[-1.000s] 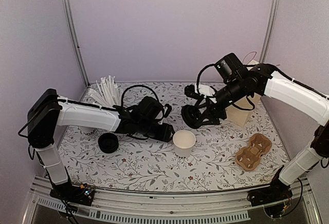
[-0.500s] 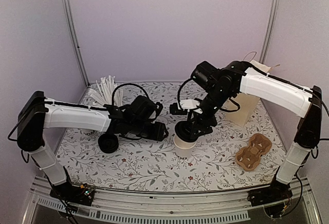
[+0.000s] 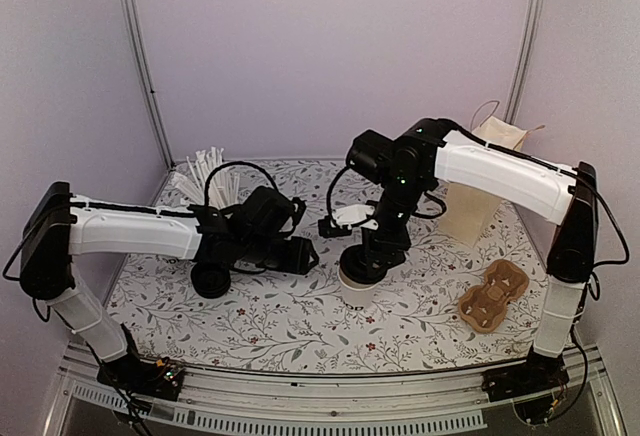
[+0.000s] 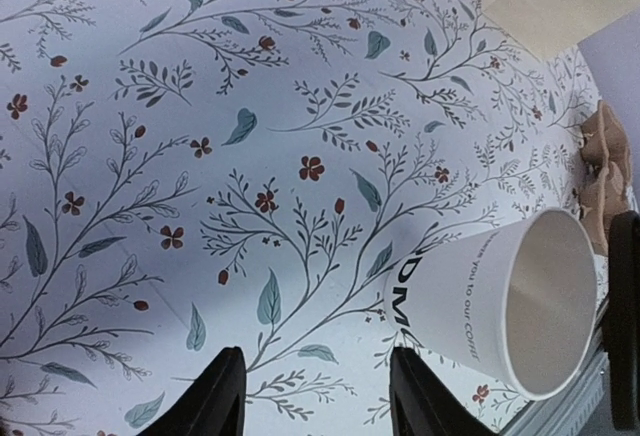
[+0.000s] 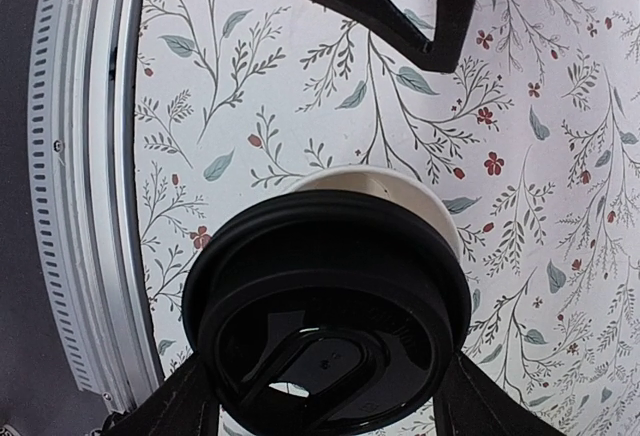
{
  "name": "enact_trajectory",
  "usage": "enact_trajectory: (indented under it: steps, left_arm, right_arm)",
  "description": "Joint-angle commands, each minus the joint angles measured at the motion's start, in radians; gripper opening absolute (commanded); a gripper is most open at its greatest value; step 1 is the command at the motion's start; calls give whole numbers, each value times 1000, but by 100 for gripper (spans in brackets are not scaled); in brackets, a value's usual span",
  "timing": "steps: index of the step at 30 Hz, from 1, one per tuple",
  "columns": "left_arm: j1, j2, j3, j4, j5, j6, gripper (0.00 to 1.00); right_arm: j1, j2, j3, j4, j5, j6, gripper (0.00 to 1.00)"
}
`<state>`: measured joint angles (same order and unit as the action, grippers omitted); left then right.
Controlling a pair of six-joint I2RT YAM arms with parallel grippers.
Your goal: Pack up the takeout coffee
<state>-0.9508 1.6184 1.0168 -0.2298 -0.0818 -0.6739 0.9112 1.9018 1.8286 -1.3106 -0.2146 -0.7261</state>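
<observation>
From above: the paper cup [image 3: 357,292] stands on the table [image 3: 280,328], right jaws clamped on the black lid [image 3: 361,268], seemingly just over its rim. Left wrist: left jaws half-open, empty, near the cup. Right wrist: lid overhangs the rim. Probably light, crushable; hold its wall gently.

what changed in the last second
The right gripper, holding the round black plastic lid, moved down to just over the small white paper cup. The left gripper drew back leftward, open. Cup and brown cardboard carrier stayed put.
</observation>
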Motion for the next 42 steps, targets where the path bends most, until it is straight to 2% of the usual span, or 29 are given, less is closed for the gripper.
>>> enact_trajectory:
  steps: [1, 6, 14, 35, 42]
  left_arm:
    - [3, -20, -15, -6, -27, -6, 51]
    - [3, -38, -23, -7, -36, -8, 51]
    - [2, -151, -127, 90, -70, -39, 52]
    - [4, -139, -146, 96, -59, -32, 52]
    - [4, -138, -151, 93, -57, -33, 52]
  right_arm:
    - [19, 34, 41, -40, 47, 20, 69]
    - [28, 60, 54, -42, 64, 22, 71]
    - [37, 108, 117, -56, 73, 30, 72]
    - [61, 112, 73, -58, 144, 31, 72]
    - [64, 121, 61, -58, 146, 34, 76]
